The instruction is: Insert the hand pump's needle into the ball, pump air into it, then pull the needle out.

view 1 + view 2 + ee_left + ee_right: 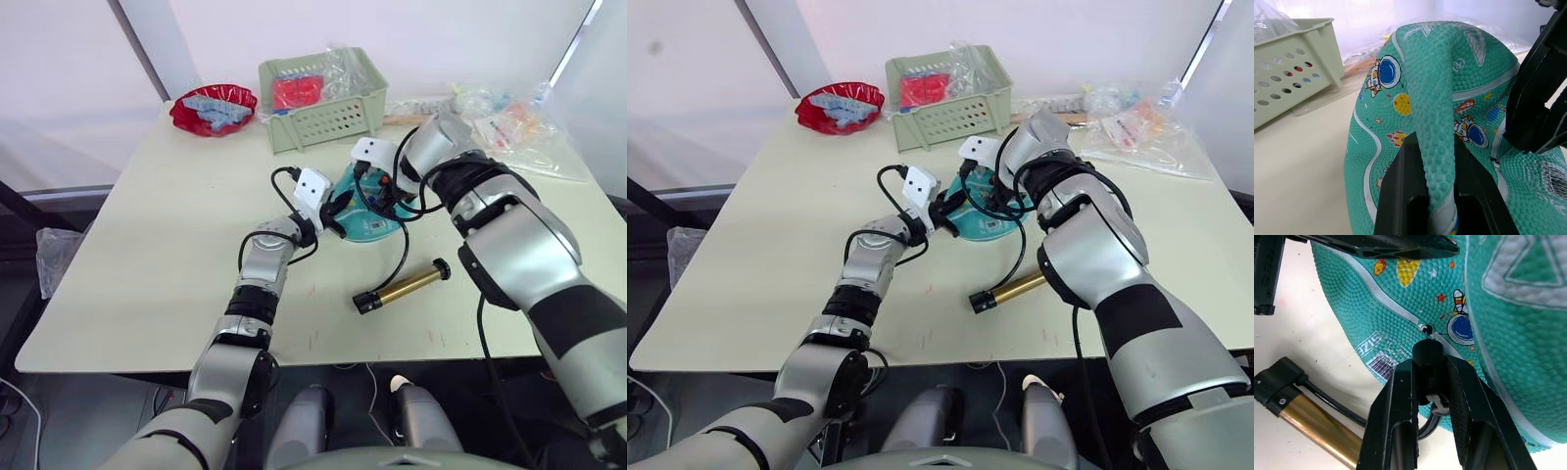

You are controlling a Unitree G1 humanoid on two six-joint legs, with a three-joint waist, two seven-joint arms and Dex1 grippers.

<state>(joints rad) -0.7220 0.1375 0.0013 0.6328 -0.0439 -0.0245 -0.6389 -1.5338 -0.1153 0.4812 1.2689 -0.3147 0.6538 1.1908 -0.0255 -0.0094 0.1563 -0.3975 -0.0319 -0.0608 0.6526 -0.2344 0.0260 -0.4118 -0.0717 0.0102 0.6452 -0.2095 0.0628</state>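
Observation:
The teal ball (370, 223), limp and partly flat, lies mid-table. My left gripper (1435, 147) is shut on a raised fold of the ball (1425, 73). My right gripper (1428, 369) is shut on the needle's black fitting (1428, 357), and the needle (1424, 330) has its tip right at the ball's valve hole; how deep it sits cannot be told. The hand pump (402, 285), a brass cylinder with black caps, lies on the table in front of the ball, its black hose (402, 245) curving up to my right gripper (384, 188).
A pale green basket (323, 98) with red items stands at the back, a red bowl (214, 108) to its left. Plastic bags (509, 122) clutter the back right. The table's front edge (294, 364) runs just below the pump.

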